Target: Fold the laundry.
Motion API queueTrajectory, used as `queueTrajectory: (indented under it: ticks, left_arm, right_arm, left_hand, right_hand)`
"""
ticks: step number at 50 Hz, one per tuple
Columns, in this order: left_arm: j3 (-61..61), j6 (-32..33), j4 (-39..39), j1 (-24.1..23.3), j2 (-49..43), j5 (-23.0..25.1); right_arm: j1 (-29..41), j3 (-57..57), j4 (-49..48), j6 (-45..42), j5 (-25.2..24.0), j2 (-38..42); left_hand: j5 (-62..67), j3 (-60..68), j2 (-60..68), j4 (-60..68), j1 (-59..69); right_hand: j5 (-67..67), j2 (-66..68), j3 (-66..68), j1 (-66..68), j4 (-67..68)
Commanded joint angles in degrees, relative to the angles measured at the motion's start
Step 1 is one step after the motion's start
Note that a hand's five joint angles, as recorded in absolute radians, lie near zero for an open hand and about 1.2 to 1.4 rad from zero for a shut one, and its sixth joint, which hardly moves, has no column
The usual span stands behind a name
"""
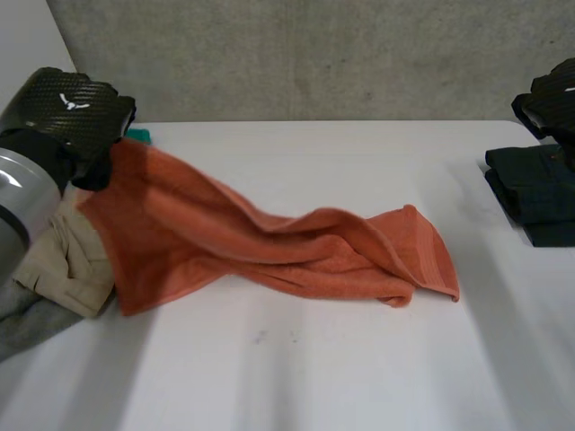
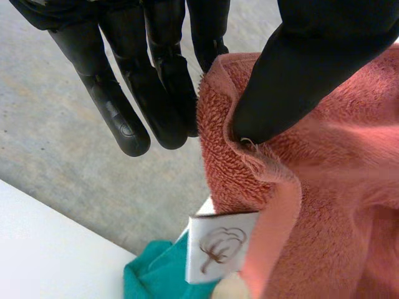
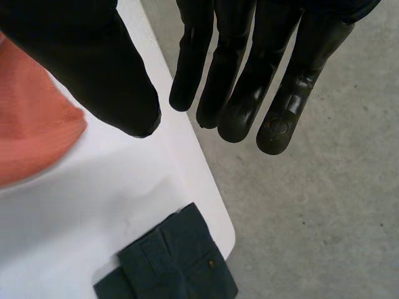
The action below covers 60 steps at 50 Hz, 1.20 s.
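Observation:
An orange towel (image 1: 269,242) lies crumpled across the white table (image 1: 314,368), stretched from the far left corner toward the right. My left hand (image 1: 76,112) holds its raised left end above the table. In the left wrist view the thumb (image 2: 299,68) pinches the towel's edge (image 2: 336,187) against the fingers, just above a white label (image 2: 221,246). My right hand (image 1: 552,99) hovers at the table's far right. Its fingers (image 3: 249,62) are straight and hold nothing, with the towel's other end (image 3: 31,124) off to the side.
A folded dark garment (image 1: 535,193) lies at the right edge of the table, below the right hand (image 3: 168,268). A beige garment (image 1: 67,260) and grey cloth (image 1: 27,319) sit at the left edge. Teal cloth (image 2: 156,274) lies under the left hand.

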Motion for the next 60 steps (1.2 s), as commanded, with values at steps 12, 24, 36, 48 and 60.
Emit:
queueTrajectory:
  ticks: [12,24,36,48,60]
  left_arm:
    - [5.6,-2.9,4.0,3.1,-15.4,6.0]
    - [9.2,-3.8,4.5,3.1,-20.4,6.0]
    - [9.2,-4.4,4.5,3.7,-20.5,6.0]
    - [8.8,-4.4,4.5,3.5,-19.5,6.0]
    - [8.2,-4.4,4.4,3.5,-17.6,6.0]
  right_arm:
    - [4.7,18.2,-19.1,22.6,-4.8,18.3]
    - [3.8,24.7,-37.9,21.4,-7.6,27.1]
    - [4.1,18.6,-38.9,16.3,-7.2,34.4]
    - [4.2,13.1,-41.3,19.9,-6.5,34.8]
    - [4.1,10.8,-37.9,20.9,-6.4,35.8]
  left_hand:
    - [13.6,11.9,11.6,11.5,15.9]
    - [13.6,11.9,11.6,11.5,15.9]
    - [13.6,11.9,11.6,11.5,15.9]
    - [13.6,11.9,11.6,11.5,15.9]
    - [13.6,11.9,11.6,11.5,15.9]
  right_hand:
    - [-50.1,-50.7,-51.2,-23.9,-51.4]
    - [-46.8,-47.4,-47.8,-20.6,-48.1]
    - [-18.9,-19.5,-19.9,7.3,-20.2]
    - [13.2,12.6,12.2,39.4,11.9]
    - [-29.8,-30.4,-30.8,-3.6,-31.1]
